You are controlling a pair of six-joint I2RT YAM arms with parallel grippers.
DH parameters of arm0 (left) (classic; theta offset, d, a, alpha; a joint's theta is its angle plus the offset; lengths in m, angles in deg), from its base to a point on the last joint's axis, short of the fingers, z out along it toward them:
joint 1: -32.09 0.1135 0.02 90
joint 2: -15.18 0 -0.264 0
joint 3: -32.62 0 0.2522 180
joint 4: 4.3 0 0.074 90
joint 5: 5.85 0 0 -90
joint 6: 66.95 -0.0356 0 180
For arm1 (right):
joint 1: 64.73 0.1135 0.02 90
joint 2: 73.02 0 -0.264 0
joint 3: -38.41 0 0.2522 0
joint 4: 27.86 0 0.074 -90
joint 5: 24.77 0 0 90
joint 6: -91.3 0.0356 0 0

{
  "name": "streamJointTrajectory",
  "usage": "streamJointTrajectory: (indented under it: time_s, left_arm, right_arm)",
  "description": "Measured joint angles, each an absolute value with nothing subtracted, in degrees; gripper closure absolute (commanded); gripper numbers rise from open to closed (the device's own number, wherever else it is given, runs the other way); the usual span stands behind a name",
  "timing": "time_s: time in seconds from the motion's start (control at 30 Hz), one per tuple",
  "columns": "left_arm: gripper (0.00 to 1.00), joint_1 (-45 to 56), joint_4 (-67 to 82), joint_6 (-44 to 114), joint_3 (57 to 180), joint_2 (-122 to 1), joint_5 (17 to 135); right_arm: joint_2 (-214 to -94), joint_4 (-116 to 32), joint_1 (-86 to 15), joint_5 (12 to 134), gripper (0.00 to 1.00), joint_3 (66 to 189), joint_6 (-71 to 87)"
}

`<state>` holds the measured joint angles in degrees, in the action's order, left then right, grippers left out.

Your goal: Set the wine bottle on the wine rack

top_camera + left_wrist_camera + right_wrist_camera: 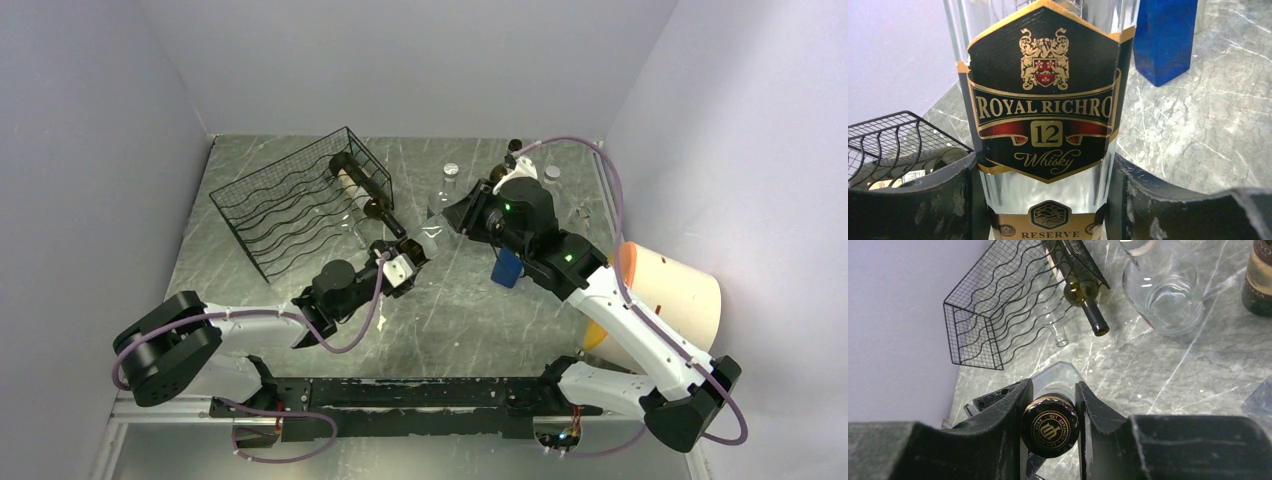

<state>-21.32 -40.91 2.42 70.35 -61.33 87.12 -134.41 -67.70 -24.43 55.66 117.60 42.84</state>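
A clear wine bottle [432, 237] with a black and gold label [1044, 100] is held between both grippers above the table. My left gripper [405, 262] is shut on its body [1045, 200]. My right gripper [465, 215] is shut on its black cap [1049, 426], with a finger on each side. The black wire wine rack [300, 205] stands at the back left, to the left of the held bottle. It also shows in the right wrist view [993, 305] and the left wrist view [893, 145]. A dark bottle [1080, 290] lies in the rack, neck sticking out.
A blue block [507, 268] stands under my right arm, also in the left wrist view [1165, 40]. A clear glass bottle [1163, 290] and a dark bottle [1260, 280] stand at the back right. A white and orange cylinder [670, 290] lies at the right. Walls close in on three sides.
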Motion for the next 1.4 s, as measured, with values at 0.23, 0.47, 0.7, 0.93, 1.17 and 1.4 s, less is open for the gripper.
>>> streamJointTrajectory:
  time_s: [0.23,0.47,0.7,0.93,1.17,1.4]
  left_arm:
    - [0.93,-21.32,-39.97,-2.01,70.35,-60.8,87.46]
    - [0.93,-21.27,-37.28,-13.16,70.5,-58.42,86.31]
    - [0.93,-21.78,-30.29,-28.79,78.13,-58.33,82.04]
    - [0.93,-24.57,-29.52,-40.31,82.17,-58.6,81.59]
    - [0.93,-26.3,-27.51,-45.6,82.81,-59.36,81.21]
    - [0.93,-26.3,-26.66,-46.99,82.79,-59.36,81.21]
  right_arm:
    - [-133.42,-67.46,-24.43,57.41,0.29,117.75,40.48]
    - [-132.79,-73.58,-24.43,58.7,0.23,123.39,28.09]
    - [-131.59,-79.75,-24.43,60.78,0.09,129.34,15.28]
    - [-132.55,-84.86,-24.43,68.03,0.09,128.68,8.33]
    - [-133.9,-87.81,-24.43,72.62,0.09,126.39,6.06]
    - [-133.97,-89.67,-24.43,75.73,0.09,124.09,4.97]
